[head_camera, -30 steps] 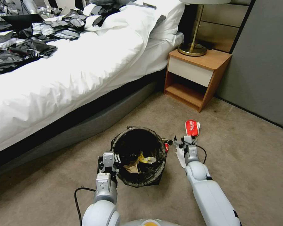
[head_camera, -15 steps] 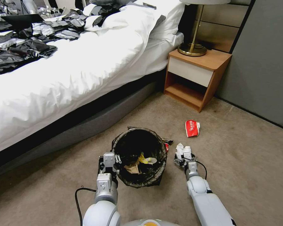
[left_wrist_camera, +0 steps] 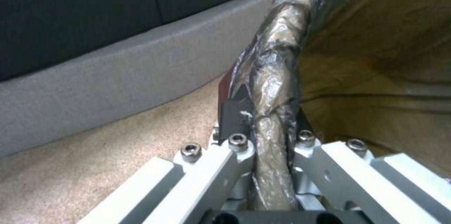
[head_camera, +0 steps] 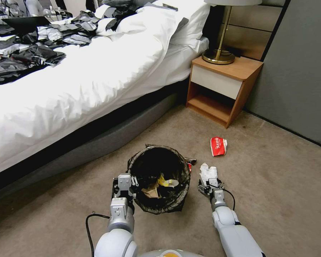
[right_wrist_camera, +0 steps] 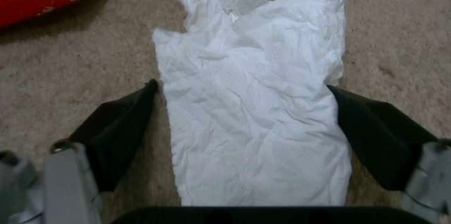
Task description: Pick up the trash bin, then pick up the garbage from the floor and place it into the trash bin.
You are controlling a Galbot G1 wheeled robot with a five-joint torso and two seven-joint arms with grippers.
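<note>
- My left gripper has its jaws closed on the near rim of the trash bin; the left wrist view shows the liner-wrapped rim pinched between them, above the floor.
- My right gripper sits low, just right of the trash bin. Its jaws are spread wide, one dark fingertip on each side of the crumpled white tissue, neither yet pressing it.
- Step in hand, as I judge it: taking the tissue. To do it well, I should press down to the carpet before closing, and close around the tissue's middle so the thin sheet bunches rather than slips out.
- The bin must be kept level and steady while the right arm works.
- Condition of the tissue: flat, creased, ragged at its far edge, lying on the carpet. It looks limp and light.
- The trash bin is round, its dark liner folded over the rim, holding yellow and brown scraps.
- A red-and-white wrapper lies beyond the tissue, farther from the trash bin.
</note>
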